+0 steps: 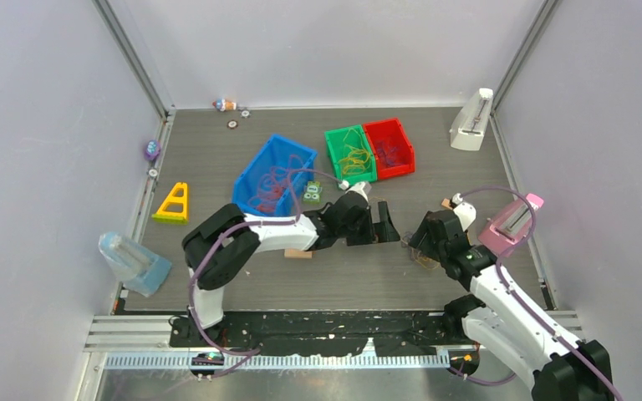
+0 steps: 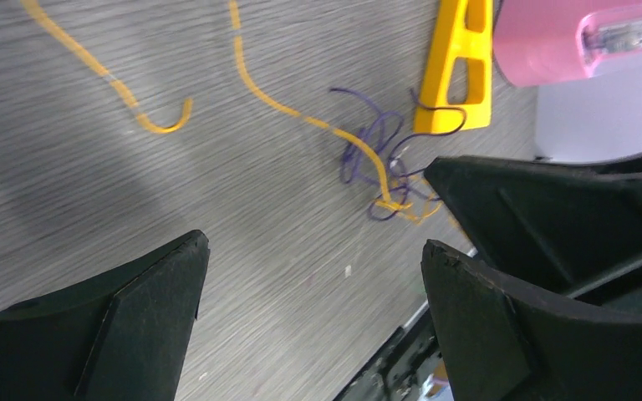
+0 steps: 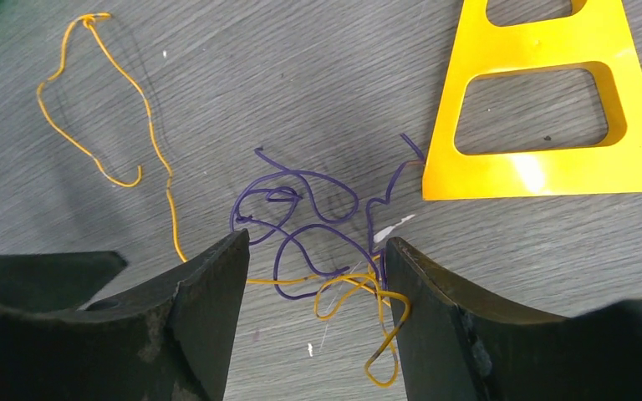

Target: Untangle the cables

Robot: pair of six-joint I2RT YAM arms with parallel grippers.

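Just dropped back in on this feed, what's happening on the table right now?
The right gripper sits low with its jaws open either side of a small purple and yellow cable tangle, not gripping it yet. The left gripper hangs wide open above a loose yellow cable trailing into that tangle. Further back, the blue bin holds red cables, the green bin sorted yellow cables.
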